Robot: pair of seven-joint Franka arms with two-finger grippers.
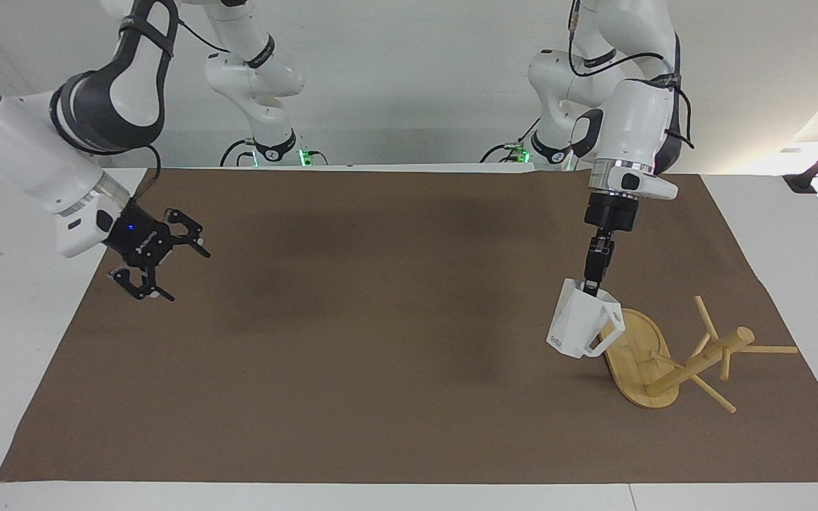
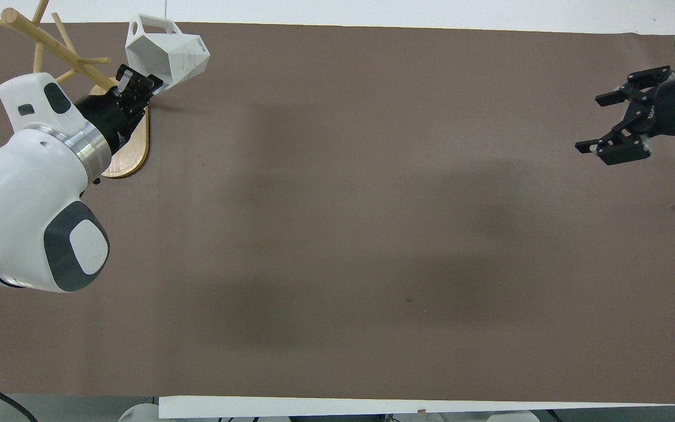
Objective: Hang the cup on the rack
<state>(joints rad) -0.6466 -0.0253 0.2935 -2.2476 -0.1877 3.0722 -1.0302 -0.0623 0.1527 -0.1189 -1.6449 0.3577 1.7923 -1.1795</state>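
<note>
Over the rack (image 1: 637, 362) at the left arm's end of the table, the left gripper (image 1: 591, 285) pinches the rim of the cup (image 1: 579, 328), which hangs tilted with its handle toward the pegs. Rigid and probably light, the cup looks slick; a rim grip seems adequate. Moving away, the right gripper (image 1: 155, 265) is spread wide.

1. Both views are bright and evenly lit from above, with no dim corners.
2. Soft, wide shadows lie on the brown mat (image 1: 380, 319), with a blurred dark patch across the middle of the mat in the overhead view.
3. A small shadow sits below the left gripper (image 1: 590, 284).
4. A pale glow brightens the wall near the left arm's end.
5. Edges look sharp, without glare.
</note>
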